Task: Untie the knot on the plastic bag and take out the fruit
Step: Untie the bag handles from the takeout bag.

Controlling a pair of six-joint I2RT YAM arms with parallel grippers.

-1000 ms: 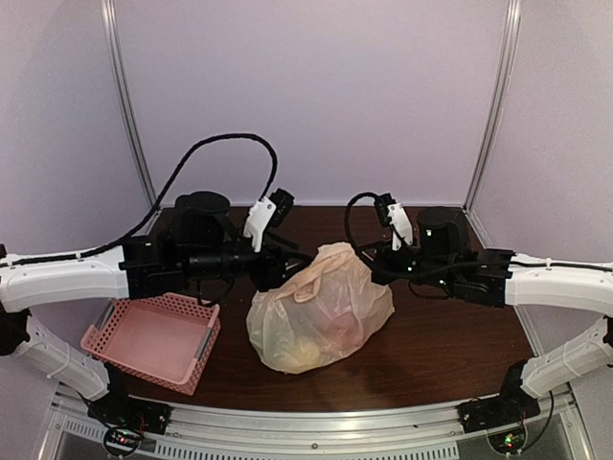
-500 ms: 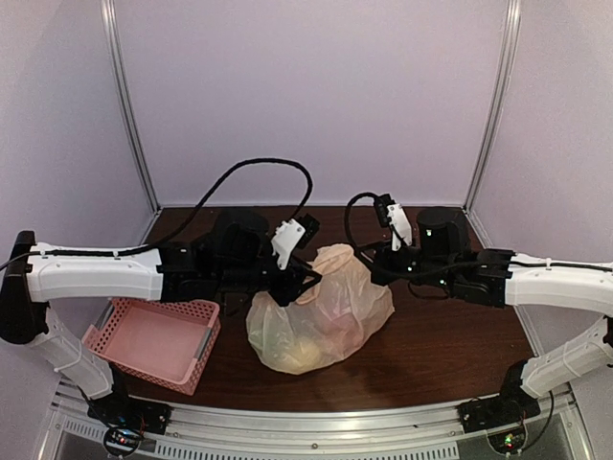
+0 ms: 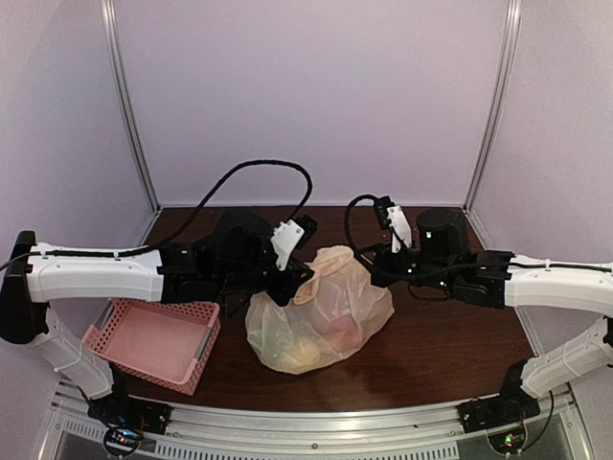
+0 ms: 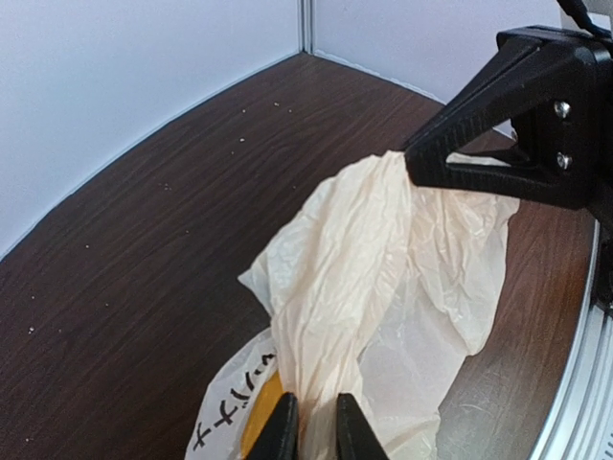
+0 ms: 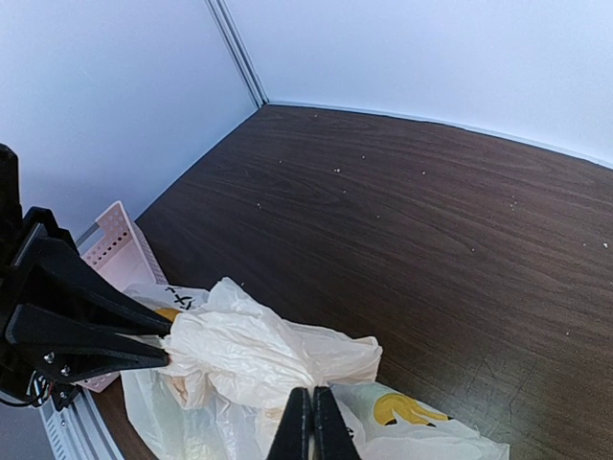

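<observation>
Our left gripper (image 4: 314,422) has come down a little and now pinches the knot (image 4: 354,249). Our right gripper (image 5: 305,407) clamps the knot's other end. The bag (image 3: 316,326), beside the basket, can be pulled open.

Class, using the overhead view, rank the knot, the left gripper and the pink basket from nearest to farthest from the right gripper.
From the right gripper:
1. knot, touching it.
2. left gripper, across the knot, leftward.
3. pink basket, far left, near edge.

rear overview, close wrist views — bag (image 3: 321,316) shared
</observation>
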